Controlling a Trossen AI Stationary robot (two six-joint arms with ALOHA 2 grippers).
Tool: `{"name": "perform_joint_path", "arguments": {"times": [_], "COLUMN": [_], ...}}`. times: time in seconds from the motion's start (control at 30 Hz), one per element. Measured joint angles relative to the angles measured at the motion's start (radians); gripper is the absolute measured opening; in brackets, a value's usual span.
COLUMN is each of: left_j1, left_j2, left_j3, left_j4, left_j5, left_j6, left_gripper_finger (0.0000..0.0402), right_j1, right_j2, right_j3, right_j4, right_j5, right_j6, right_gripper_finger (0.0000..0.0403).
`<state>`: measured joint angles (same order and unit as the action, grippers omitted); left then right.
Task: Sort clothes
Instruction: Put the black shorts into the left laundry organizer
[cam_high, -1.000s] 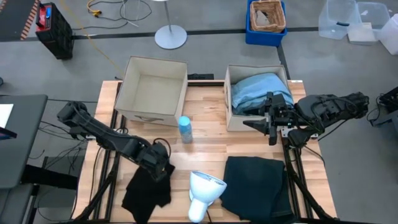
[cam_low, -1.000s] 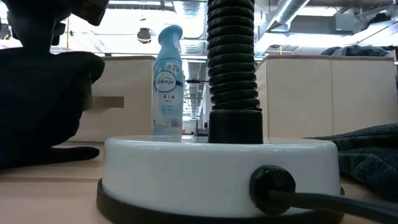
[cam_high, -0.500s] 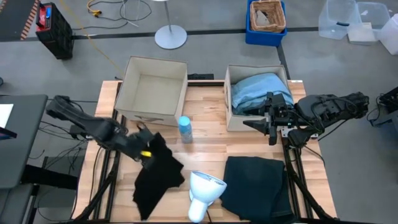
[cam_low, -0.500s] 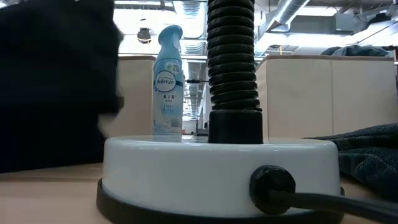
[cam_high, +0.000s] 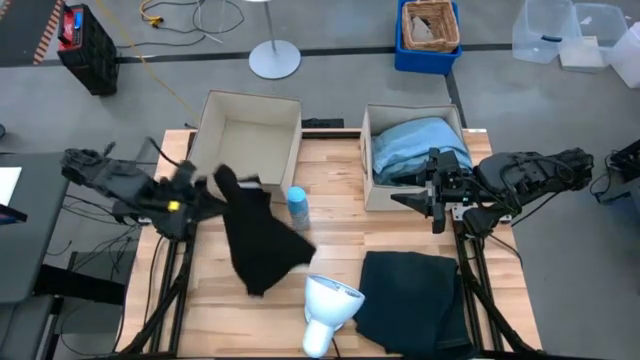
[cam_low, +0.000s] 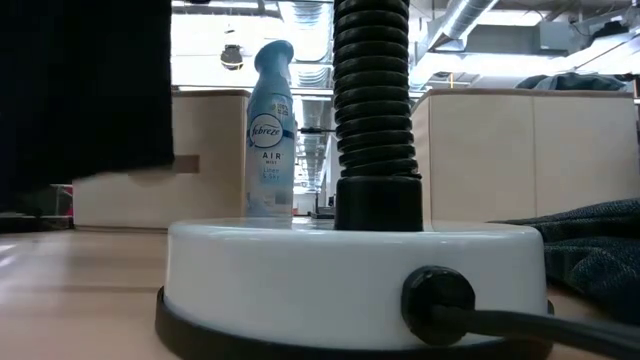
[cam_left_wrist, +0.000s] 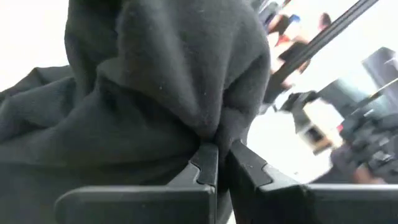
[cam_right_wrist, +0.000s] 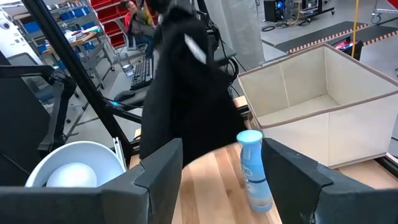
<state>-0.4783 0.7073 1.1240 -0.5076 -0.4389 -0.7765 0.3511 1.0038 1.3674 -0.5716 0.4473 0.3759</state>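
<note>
My left gripper (cam_high: 207, 188) is raised over the table's left part and is shut on a black garment (cam_high: 262, 235), which also shows in the low view (cam_low: 85, 90) and the right wrist view (cam_right_wrist: 186, 87). A light blue garment (cam_high: 412, 145) lies in the right beige box (cam_high: 368, 190). A dark teal-black garment (cam_high: 410, 292) lies flat on the table at the near right. My right gripper (cam_high: 432, 202) stands open in front of the right box, with nothing between its fingers (cam_right_wrist: 163, 163). My left gripper pinches a bunched fold of the black garment (cam_left_wrist: 214, 134) between its two fingertips (cam_left_wrist: 205, 163). The fingers lie about level and come from the table's left side. The cloth hangs below and beside them, slack, its lower edge (cam_low: 100, 175) clear of the tabletop.
The left beige box (cam_high: 215, 150) stands open at the far left. A small blue spray bottle (cam_high: 297, 207) stands between the boxes. A white lamp base (cam_high: 328, 305) sits at the near middle. Bare wood (cam_high: 200, 300) shows at the near left.
My left gripper has risen and drawn back toward the table's far left, tipping from pointing down to about level, still shut. The black garment has been lifted off the near-left tabletop and now hangs clear, swung out toward the bottle.
</note>
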Motion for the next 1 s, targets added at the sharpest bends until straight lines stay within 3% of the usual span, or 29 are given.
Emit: {"name": "perform_joint_path", "arguments": {"times": [0.37, 0.73, 0.87, 1.0], "left_j1": [0.000, 0.007, 0.040, 0.083], "left_j2": [-0.042, -0.017, 0.001, 0.015], "left_j3": [0.000, 0.003, 0.003, 0.002], "left_j4": [0.485, 1.125, 1.224, 1.195], "left_j5": [-0.246, -0.453, -0.503, -0.541], "left_j6": [0.464, 1.104, 1.262, 1.291], "left_gripper_finger": [0.0007, 0.0007, 0.0007, 0.0007], "right_j1": [0.000, 0.000, 0.000, 0.000], "right_j2": [0.000, 0.000, 0.000, 0.000], "right_j3": [0.000, 0.000, 0.000, 0.000], "right_j4": [0.000, 0.000, 0.000, 0.000], "right_j5": [0.000, 0.000, 0.000, 0.000], "right_j6": [-0.003, -0.003, -0.002, 0.000], "right_gripper_finger": [0.0233, 0.0233, 0.0233, 0.0233]}}
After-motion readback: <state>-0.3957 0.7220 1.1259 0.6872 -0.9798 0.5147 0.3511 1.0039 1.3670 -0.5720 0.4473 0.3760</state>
